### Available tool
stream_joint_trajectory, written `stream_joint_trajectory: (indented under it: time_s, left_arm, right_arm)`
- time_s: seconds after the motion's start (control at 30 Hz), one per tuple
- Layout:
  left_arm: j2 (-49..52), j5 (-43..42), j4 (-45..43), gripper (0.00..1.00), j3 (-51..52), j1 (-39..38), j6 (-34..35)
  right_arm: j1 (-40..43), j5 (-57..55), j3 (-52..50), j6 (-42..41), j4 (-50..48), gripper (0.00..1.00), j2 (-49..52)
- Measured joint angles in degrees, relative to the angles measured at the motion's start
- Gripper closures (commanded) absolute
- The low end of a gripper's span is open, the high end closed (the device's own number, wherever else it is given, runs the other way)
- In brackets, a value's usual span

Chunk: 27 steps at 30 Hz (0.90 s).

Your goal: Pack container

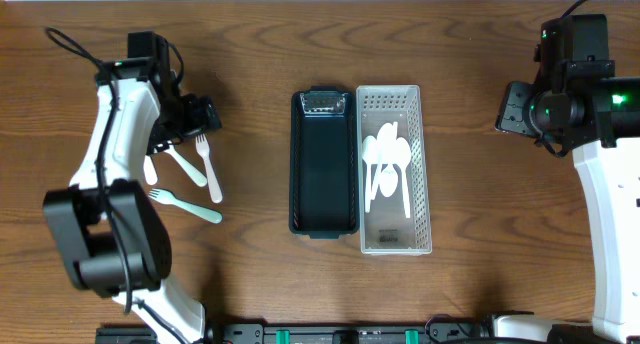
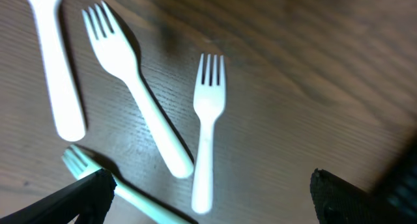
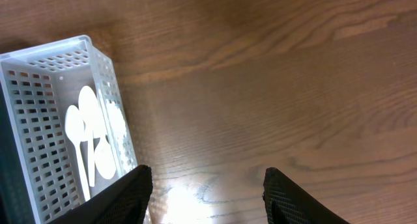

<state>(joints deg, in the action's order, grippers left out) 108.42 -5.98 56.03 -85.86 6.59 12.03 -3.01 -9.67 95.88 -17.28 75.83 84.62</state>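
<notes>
Overhead sets the left end effector (image 1: 200, 119) over loose white plastic forks (image 1: 209, 172) on the wooden surface (image 1: 480, 284), left side, presumably bound for the dark rectangular tray (image 1: 324, 174) beside the white perforated basket (image 1: 425, 164) of white plastic spoons (image 1: 385, 159). Only the wrist views confirm both spread and empty; the right end effector (image 1: 510, 109) hovers far right.

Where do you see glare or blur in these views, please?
Right wrist: a bright glare patch on the table beside the basket. Left wrist: the forks look soft, with dark shadows alongside. Overhead: sharp except for the blurred left arm, and evenly lit.
</notes>
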Motion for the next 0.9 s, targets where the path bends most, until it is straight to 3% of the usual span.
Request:
stream_joint_trajectory:
  time_s: [0.9]
  left_arm:
    - [11.13,0.00,-7.15,0.02,0.00,0.00,0.02]
  right_arm:
    - [0.00,0.00,-0.04,0.00,0.13,0.41,0.00]
